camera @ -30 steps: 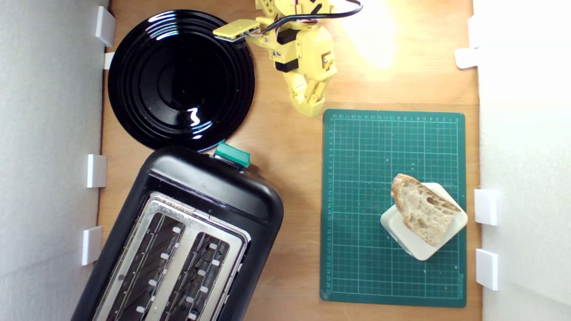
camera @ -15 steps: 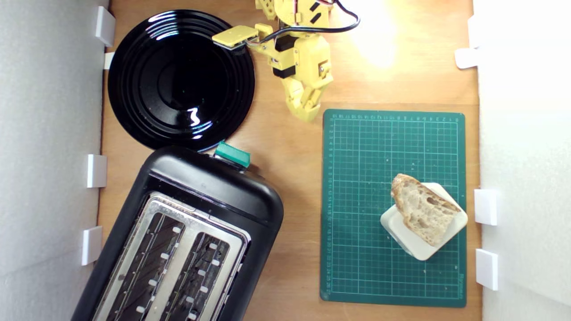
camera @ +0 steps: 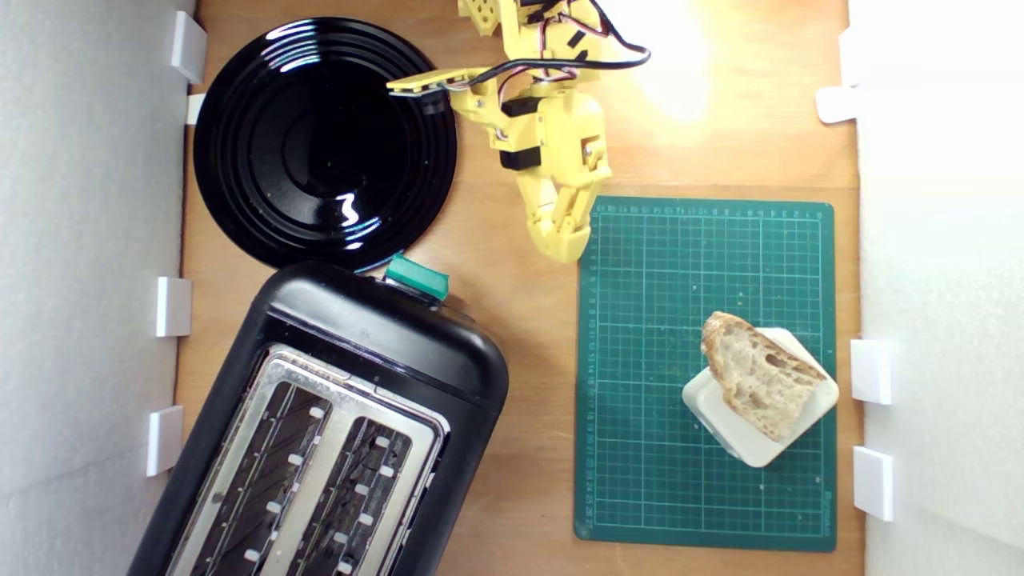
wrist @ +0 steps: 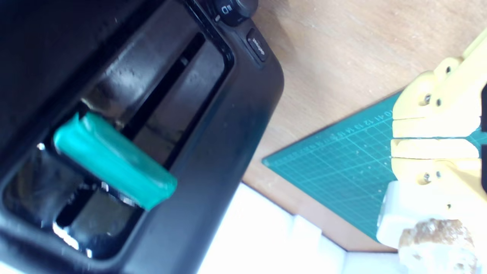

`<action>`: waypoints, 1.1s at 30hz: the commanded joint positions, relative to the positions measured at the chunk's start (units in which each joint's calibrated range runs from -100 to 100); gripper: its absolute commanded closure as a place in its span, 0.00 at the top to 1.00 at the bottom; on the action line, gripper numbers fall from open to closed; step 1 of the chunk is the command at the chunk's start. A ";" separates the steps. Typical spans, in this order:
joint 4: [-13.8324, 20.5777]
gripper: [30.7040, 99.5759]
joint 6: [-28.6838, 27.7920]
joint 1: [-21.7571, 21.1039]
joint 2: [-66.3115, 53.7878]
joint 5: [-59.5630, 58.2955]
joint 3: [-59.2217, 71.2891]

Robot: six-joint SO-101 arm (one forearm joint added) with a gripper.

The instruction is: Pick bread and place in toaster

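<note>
The gripper (camera: 566,250) hangs at the mat's (camera: 640,496) corner, jaws pressed together, holding nothing. Farther off, the bread (camera: 758,374) lies on a cream block (camera: 740,442); open wide first, then descend squarely across its crust

The yellow tool (camera: 566,244), jaws together, hangs at the green cutting mat's (camera: 640,480) corner. The bread (camera: 756,374) lies on a cream block (camera: 744,444), well apart from the black toaster (camera: 376,328).
</note>
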 commanded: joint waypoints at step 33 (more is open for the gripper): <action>25.56 0.12 -11.16 -0.57 50.44 -41.64 -15.94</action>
